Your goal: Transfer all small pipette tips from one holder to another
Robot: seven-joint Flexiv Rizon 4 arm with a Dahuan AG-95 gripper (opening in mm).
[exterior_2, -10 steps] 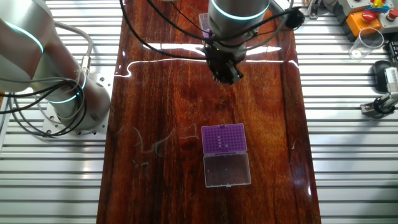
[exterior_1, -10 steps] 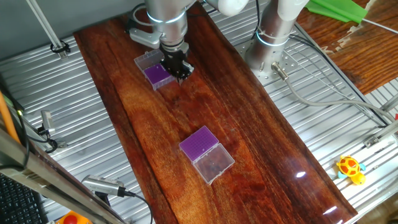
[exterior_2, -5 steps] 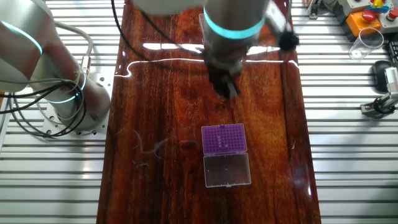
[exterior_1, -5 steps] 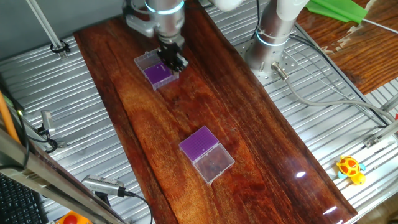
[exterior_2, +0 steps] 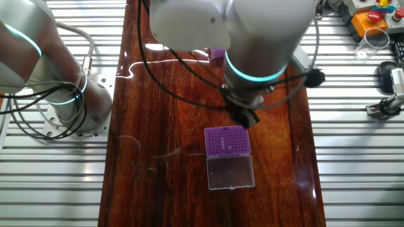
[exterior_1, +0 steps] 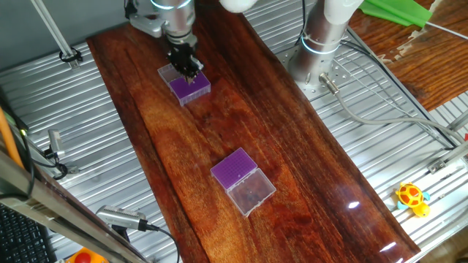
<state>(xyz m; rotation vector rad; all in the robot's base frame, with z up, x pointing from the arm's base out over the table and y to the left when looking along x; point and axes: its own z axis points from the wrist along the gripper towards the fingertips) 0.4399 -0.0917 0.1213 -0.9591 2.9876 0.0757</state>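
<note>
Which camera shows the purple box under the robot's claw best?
The other fixed view: there the purple box lies close and whole, its clear lid open, with the gripper just at its far edge. In one fixed view the purple box is far off, small and partly covered by the gripper.

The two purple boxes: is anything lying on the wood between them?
No. In the one fixed view, only bare board lies between the far box and the near box.

Gripper (exterior_1: 188, 67) jaw state unreadable, too dark; arm body cut by top edge. Pipette tips too small to make out on purple insert (exterior_2: 227, 140). Far holder (exterior_2: 218, 55) mostly hidden behind arm.
</note>
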